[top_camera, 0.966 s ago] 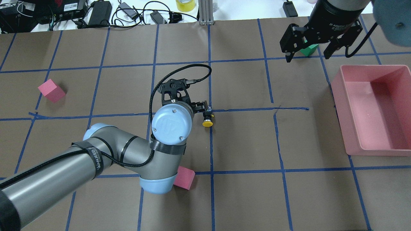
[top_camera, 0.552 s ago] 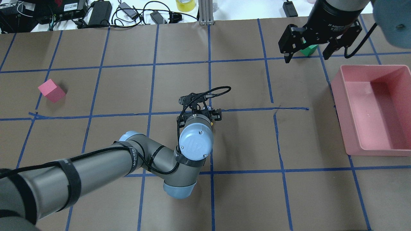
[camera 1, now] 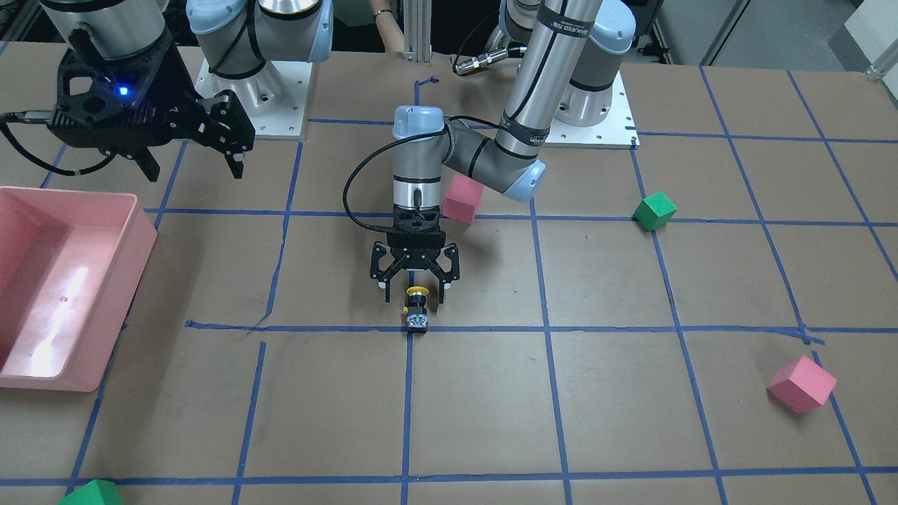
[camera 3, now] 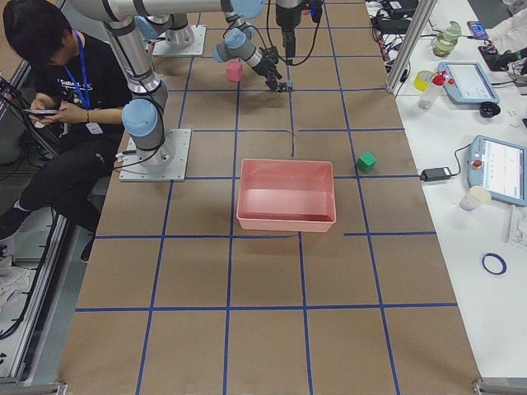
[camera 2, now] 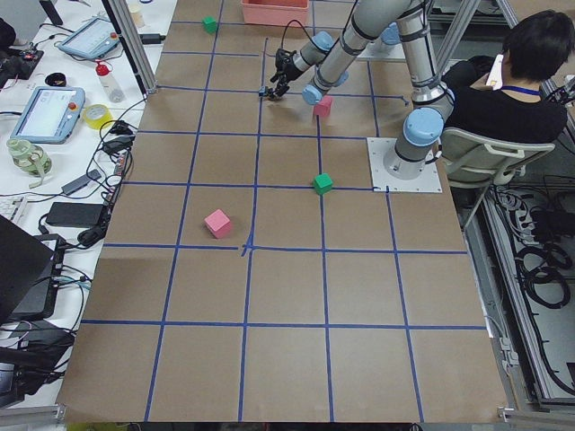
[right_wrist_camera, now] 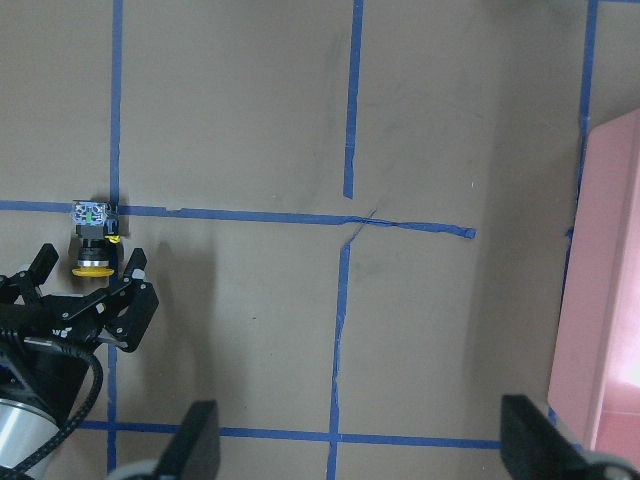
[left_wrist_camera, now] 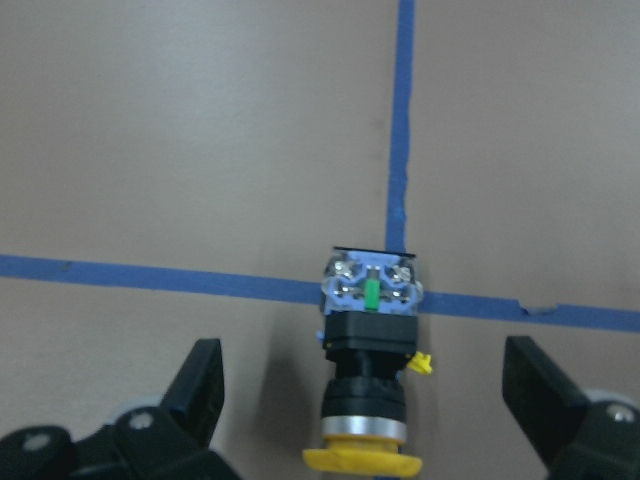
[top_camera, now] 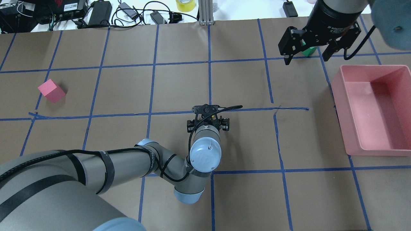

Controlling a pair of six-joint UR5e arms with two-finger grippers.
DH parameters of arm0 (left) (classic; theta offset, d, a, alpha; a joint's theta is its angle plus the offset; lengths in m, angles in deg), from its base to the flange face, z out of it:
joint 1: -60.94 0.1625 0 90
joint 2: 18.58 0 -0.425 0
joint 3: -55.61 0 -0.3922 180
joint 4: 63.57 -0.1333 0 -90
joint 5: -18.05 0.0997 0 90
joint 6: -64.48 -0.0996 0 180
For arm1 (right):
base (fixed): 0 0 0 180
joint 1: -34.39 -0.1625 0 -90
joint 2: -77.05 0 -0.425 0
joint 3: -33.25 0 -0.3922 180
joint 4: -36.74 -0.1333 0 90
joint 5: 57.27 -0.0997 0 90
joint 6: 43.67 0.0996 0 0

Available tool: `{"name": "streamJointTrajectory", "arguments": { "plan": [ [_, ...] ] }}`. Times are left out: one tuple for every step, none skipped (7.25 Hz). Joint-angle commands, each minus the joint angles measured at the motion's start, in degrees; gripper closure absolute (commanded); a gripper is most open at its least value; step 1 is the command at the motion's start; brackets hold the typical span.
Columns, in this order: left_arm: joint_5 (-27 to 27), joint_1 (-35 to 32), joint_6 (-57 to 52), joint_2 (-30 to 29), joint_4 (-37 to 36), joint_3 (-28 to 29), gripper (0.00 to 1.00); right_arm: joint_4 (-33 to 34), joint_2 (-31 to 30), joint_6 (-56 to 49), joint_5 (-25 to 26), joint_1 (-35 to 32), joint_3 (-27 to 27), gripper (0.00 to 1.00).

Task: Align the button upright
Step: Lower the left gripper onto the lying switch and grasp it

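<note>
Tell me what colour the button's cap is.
The cap is yellow, clearest in the left wrist view.

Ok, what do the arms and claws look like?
The left arm and right arm are silver-grey tubes with pale-blue joint caps; the left has black tape bands and a braided black cable. Left claw and right claw are black, two-fingered.

Matt brown paper covers the counter [camera 1: 631, 421]; the button [left_wrist_camera: 368, 370] has a smooth plastic cap; the bin [camera 1: 56, 294] is glossy plastic.
</note>
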Motion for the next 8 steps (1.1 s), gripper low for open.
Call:
{"name": "streamJointTrajectory", "arguments": {
  "plan": [
    [0.33,-0.05,-2.59,-0.55,-3.36,-1.66,0.08,-0.12,0.05,0.11,-0.12,-0.01,0.09,0.0],
    [0.42,-0.05,-2.32,-0.55,-3.36,-1.65,0.18,-0.12,0.05,0.12,-0.2,-0.01,0.09,0.0],
    [0.42,-0.05,-2.32,-0.38,-3.36,-1.65,0.4,-0.12,0.14,0.12,-0.21,-0.01,0.09,0.0],
    [0.42,-0.05,-2.41,-0.38,-3.27,-1.65,0.55,-0.12,0.14,0.2,-0.21,-0.01,0.09,0.0],
    [1.12,-0.05,-2.41,-0.12,-3.27,-1.65,0.6,-0.12,0.14,0.2,-0.21,-0.01,0.09,0.0],
    [2.08,-0.05,-2.41,0.06,-2.92,-1.65,0.62,-0.2,0.14,0.12,-0.21,-0.01,0.18,0.0],
    [2.18,-0.05,-3.11,0.76,-2.39,-1.48,0.62,-0.21,0.14,0.12,-0.21,-0.01,0.18,0.0],
    [2.52,0.3,-3.37,2.07,1.44,1.05,0.66,-0.29,0.23,0.12,-0.21,0.07,0.18,0.0]
  ]
}}
